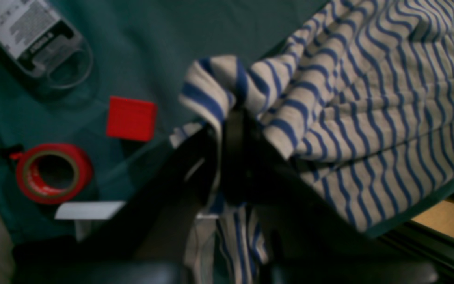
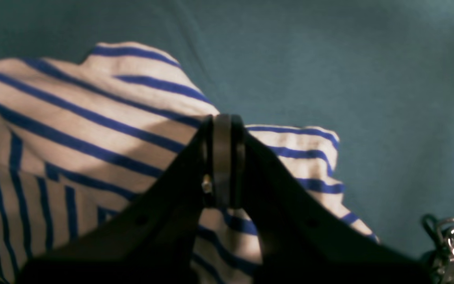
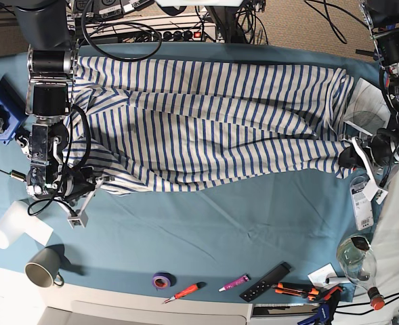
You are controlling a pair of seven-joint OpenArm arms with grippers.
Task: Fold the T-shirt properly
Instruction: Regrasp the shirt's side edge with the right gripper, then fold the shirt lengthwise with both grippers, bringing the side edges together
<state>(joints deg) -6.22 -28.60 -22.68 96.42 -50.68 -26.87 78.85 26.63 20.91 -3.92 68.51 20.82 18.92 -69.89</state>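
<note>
The big soft white T-shirt with thin blue stripes (image 3: 206,125) lies spread wide across the top half of the blue-green table cloth (image 3: 206,230). The right gripper (image 3: 91,181), at the left of the frame, is closed on one shirt edge. The left gripper (image 3: 351,154), at the right, pinches the other edge. This looks like the first fold. Next, both should lift together and carry the cloth over.

The base camera looks straight down on the whole table (image 3: 206,223) from high up. Each wrist camera rides close behind its own gripper, facing along the jaws. All three share the T-shirt (image 3: 206,128): its 3 o'clock end (image 1: 369,118), its 9 o'clock end (image 2: 93,130).
</note>
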